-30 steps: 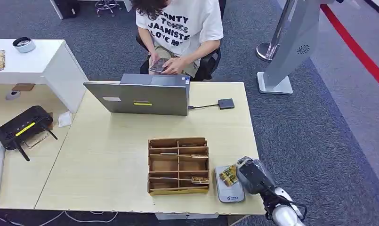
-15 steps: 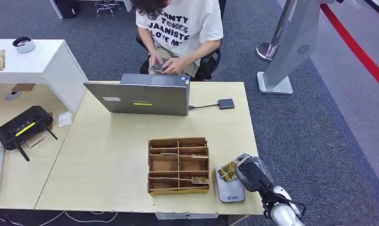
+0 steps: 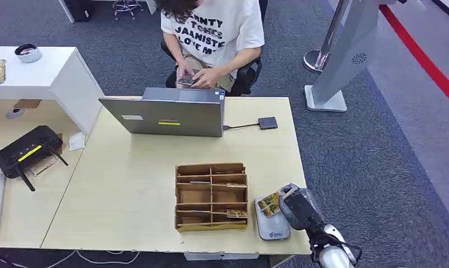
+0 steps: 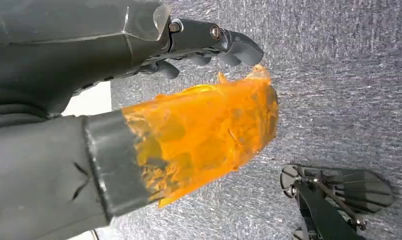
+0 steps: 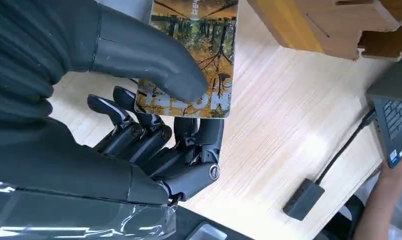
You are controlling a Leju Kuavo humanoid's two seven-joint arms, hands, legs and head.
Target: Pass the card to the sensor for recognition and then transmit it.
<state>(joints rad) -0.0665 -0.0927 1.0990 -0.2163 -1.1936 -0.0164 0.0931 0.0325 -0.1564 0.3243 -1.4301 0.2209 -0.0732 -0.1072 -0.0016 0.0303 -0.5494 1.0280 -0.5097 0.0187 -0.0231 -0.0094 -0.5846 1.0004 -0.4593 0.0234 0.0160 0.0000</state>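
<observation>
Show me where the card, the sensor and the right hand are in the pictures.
card [image 5: 199, 45]: right wrist view, middle of its printed face.
sensor [image 3: 273, 228]: head view, bare near end of the grey pad.
right hand [image 3: 298, 207]: head view, back of the hand.

A flat rectangular card printed with yellow-brown autumn trees [image 5: 194, 55] sits pinched in the right hand [image 3: 298, 206], held just above the grey rounded sensor pad [image 3: 272, 226] beside the wooden organiser.

Desk [image 3: 127, 184]: laptop [image 3: 166, 114] at far edge, adapter [image 3: 268, 123] far-right, divided wooden organizer [image 3: 211, 196] and sensor [image 3: 271, 223] near front-right corner.
</observation>
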